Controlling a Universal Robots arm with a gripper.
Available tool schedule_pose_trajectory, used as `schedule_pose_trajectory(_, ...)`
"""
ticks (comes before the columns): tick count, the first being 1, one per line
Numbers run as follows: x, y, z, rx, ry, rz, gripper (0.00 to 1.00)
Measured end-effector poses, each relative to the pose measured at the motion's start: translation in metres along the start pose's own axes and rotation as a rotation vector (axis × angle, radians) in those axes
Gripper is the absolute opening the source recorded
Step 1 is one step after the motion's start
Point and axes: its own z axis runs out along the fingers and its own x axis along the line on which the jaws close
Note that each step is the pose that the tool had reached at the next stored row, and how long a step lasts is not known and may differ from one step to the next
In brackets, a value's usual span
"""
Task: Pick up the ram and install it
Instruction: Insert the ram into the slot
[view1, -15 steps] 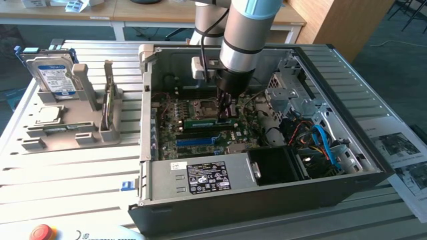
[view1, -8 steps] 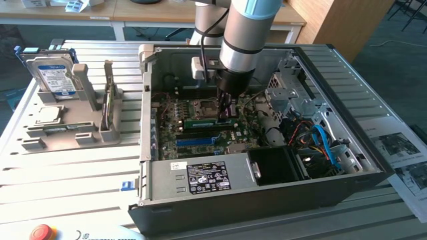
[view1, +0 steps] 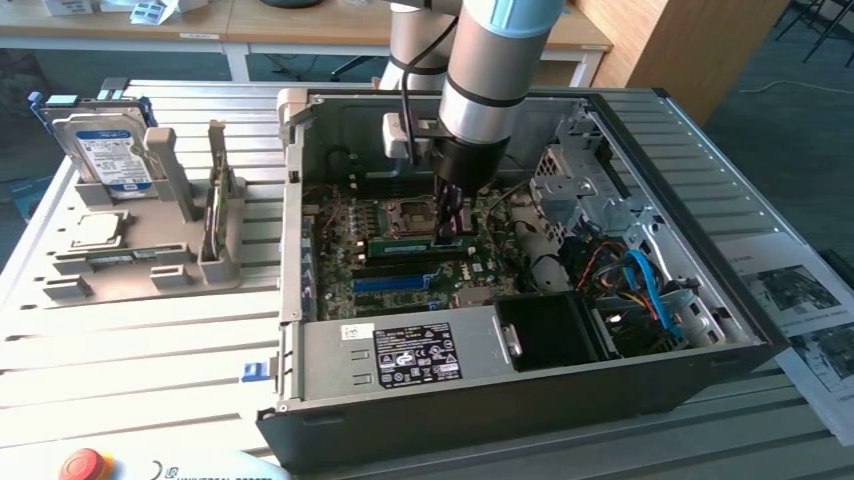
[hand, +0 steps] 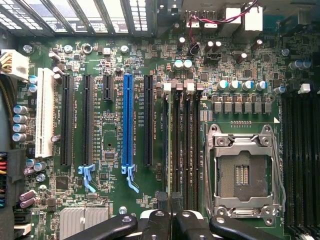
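Note:
The ram (view1: 407, 243) is a thin green stick standing on edge over the dark memory slots (hand: 187, 145) of the motherboard (view1: 340, 262), beside the CPU socket (view1: 407, 213). My gripper (view1: 454, 232) reaches down into the open PC case and is shut on the ram's top edge towards the exterior view's right end. In the wrist view the ram (hand: 166, 150) shows edge-on as a thin line running out from my gripper (hand: 171, 220), next to the slots' white clips (hand: 167, 86). Whether it is fully seated I cannot tell.
A long blue slot (hand: 128, 120) and black expansion slots lie beside the memory slots. The case (view1: 294, 230) holds a power supply (view1: 400, 355), a drive cage (view1: 587, 190) and loose cables (view1: 641, 280). Outside, a hard drive (view1: 114, 150) stands in a grey fixture (view1: 134, 260).

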Motion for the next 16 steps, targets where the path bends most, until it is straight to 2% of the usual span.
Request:
schedule_pose_trajectory(3,0.0000,0.0000,0.0000,0.0000,0.0000,0.000,0.12)
schedule_pose_trajectory(7,0.0000,-0.0003,-0.0001,-0.0034,0.0004,0.000,0.12)
schedule_pose_trajectory(16,0.0000,0.0006,0.0001,-0.0034,0.0001,0.000,0.12)
